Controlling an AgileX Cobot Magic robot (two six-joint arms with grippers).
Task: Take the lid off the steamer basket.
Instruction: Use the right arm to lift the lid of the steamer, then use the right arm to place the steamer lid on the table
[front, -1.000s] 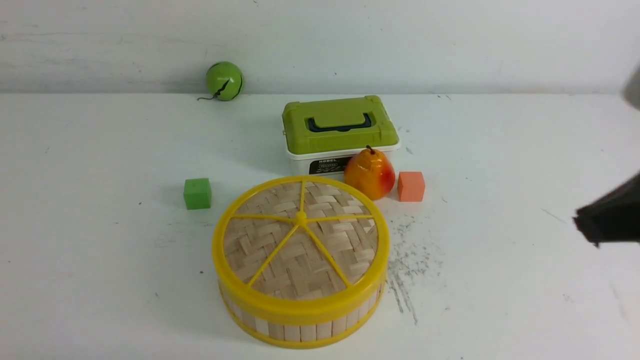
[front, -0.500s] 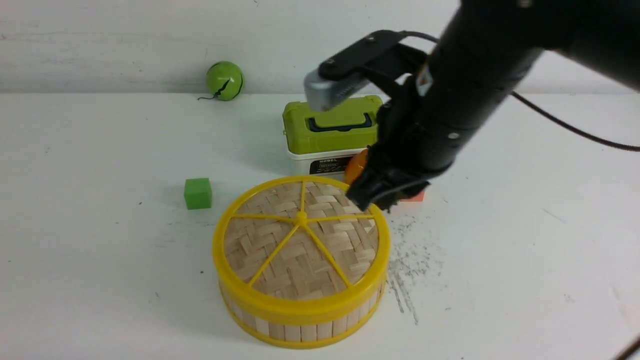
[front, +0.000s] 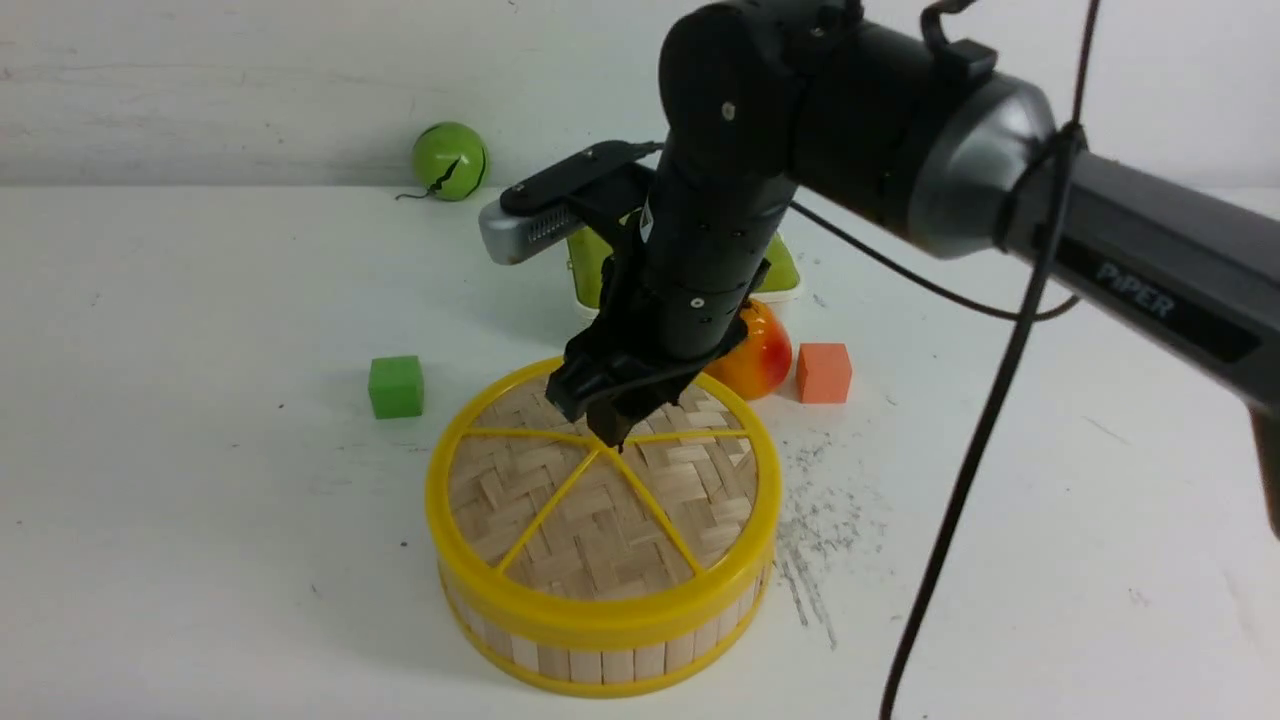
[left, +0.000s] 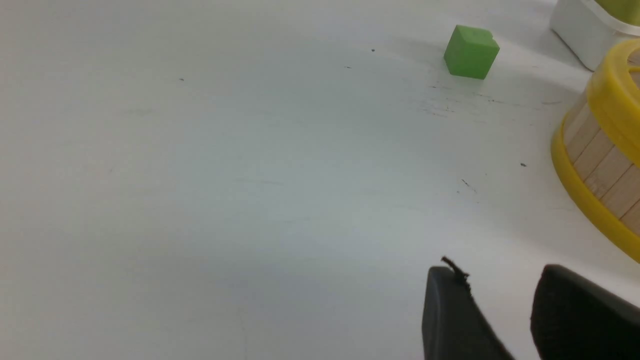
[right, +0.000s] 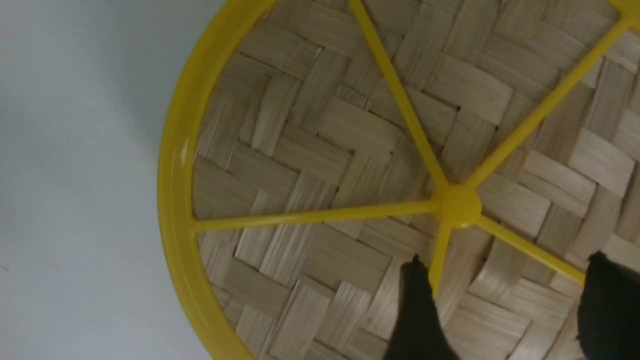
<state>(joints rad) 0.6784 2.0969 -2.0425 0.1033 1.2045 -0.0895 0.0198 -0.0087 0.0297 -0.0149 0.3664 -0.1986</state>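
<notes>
Right wrist view: right tool (right: 506, 260), spread apart, over round yellow-spoked woven-bamboo lid (right: 310, 150).

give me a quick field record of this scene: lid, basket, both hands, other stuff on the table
lid: seated on the basket, not lifted
basket: on the table, nearest the robot
right hand: open, over the lid near its knob; contact unclear
left hand: open, empty, over the table beside the basket
other things: green block, orange block, pear, green ball, box partly hidden behind the right arm
</notes>
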